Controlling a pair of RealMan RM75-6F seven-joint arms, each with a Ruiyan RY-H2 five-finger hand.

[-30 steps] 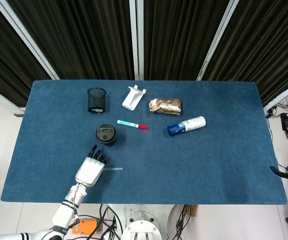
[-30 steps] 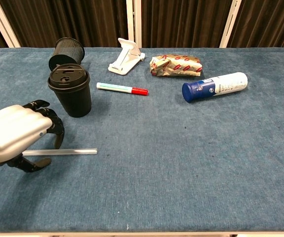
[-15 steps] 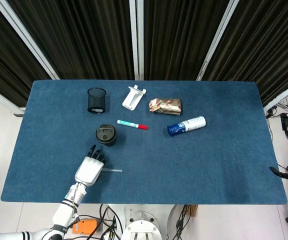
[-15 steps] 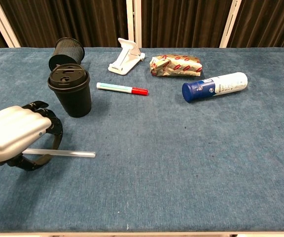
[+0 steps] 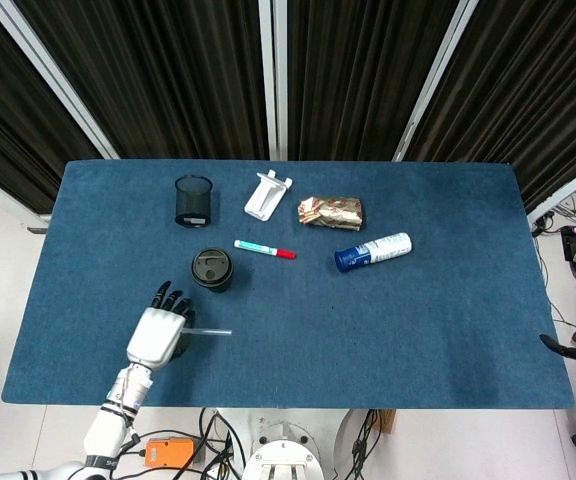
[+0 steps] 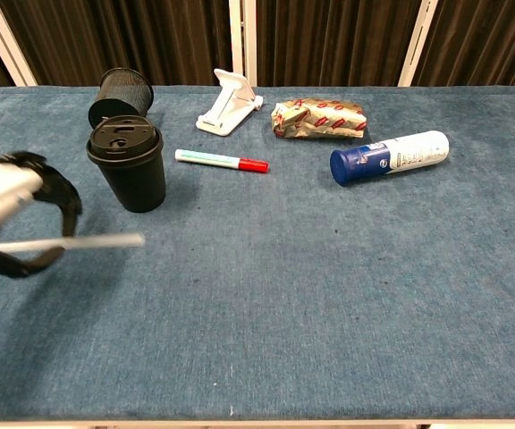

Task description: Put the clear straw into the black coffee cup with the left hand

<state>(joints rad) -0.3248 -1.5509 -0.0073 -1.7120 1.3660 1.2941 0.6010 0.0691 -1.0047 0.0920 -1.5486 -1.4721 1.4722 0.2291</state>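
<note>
My left hand (image 5: 158, 330) hovers near the table's front left and holds the clear straw (image 5: 208, 331), which sticks out level to the right. In the chest view the left hand (image 6: 12, 214) is raised at the left edge, the straw (image 6: 88, 241) blurred and off the cloth. The black coffee cup (image 5: 212, 270) with its lid on stands upright just beyond and right of the hand; in the chest view the cup (image 6: 130, 166) is right of the hand. Only the dark fingers and part of the silver-white back of the right hand (image 5: 568, 347) show at the table's right edge.
A black mesh pen holder (image 5: 194, 200) stands behind the cup. A marker with a red cap (image 5: 264, 249), a white phone stand (image 5: 268, 194), a crumpled snack wrapper (image 5: 332, 211) and a blue-capped white bottle (image 5: 372, 251) lie across the middle and back.
The left hand closed on the straw, lifted it off the cloth and moved left and slightly back. The cup and other objects stayed still.
</note>
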